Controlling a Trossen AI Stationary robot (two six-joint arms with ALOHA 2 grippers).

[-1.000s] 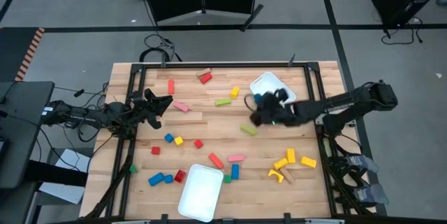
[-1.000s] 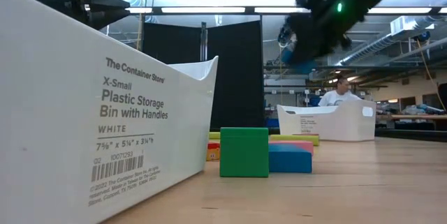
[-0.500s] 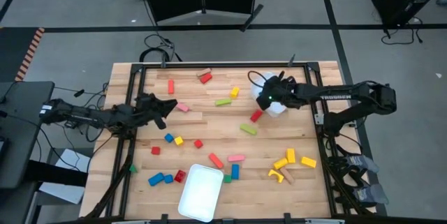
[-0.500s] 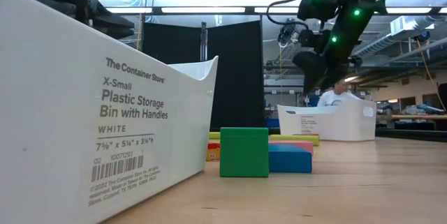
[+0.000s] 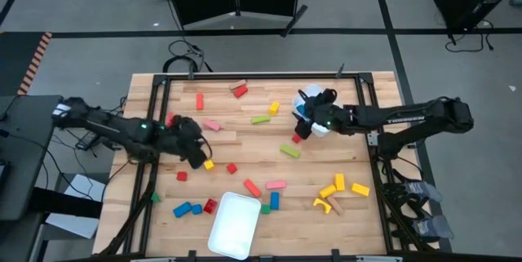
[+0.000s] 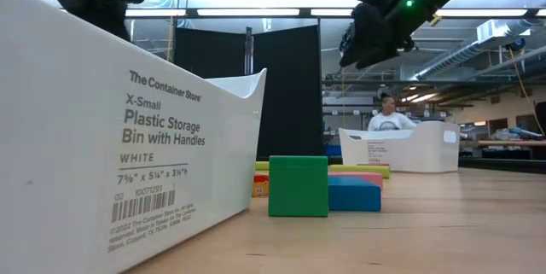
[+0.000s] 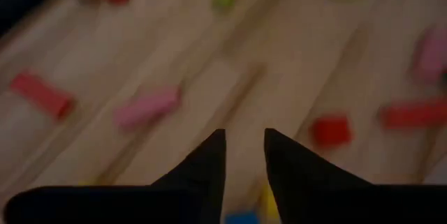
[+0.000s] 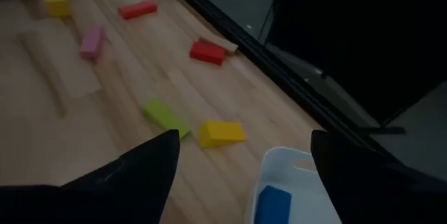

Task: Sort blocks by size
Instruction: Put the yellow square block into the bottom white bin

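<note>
Blocks (image 5: 274, 107) lie scattered over most of the wooden table (image 5: 245, 144), in red, yellow, green, pink and blue, so the sorting looks barely begun. One blue block (image 8: 273, 203) already sits in the white tray (image 8: 293, 182) at the far right of the table, which suggests that tray is meant for one size group; the second white tray (image 5: 235, 224) at the near edge shows nothing inside from above.

The right gripper (image 5: 314, 119) hangs right over the far tray. Its fingers (image 8: 150, 161) are spread wide with nothing between them, and the blue block lies in the tray directly beneath the gap, so I would judge it is placed there for a drop-off. Just beyond its fingertips are a yellow block (image 8: 221, 132) and a green bar (image 8: 166, 118), with a red block (image 8: 207, 51) farther on near the table's rail.

The left gripper (image 5: 196, 152) is coming down, still well above the middle-left of the table. Its fingers (image 7: 209, 158) are nearly together, only a narrow slit between them, and hold nothing I can see. A pink bar (image 7: 147, 107) lies just ahead of the tips and a small red cube (image 7: 330, 130) off to one side; a yellow cube (image 5: 209, 164) sits just beside the gripper. It seems poised to choose its next piece
</note>
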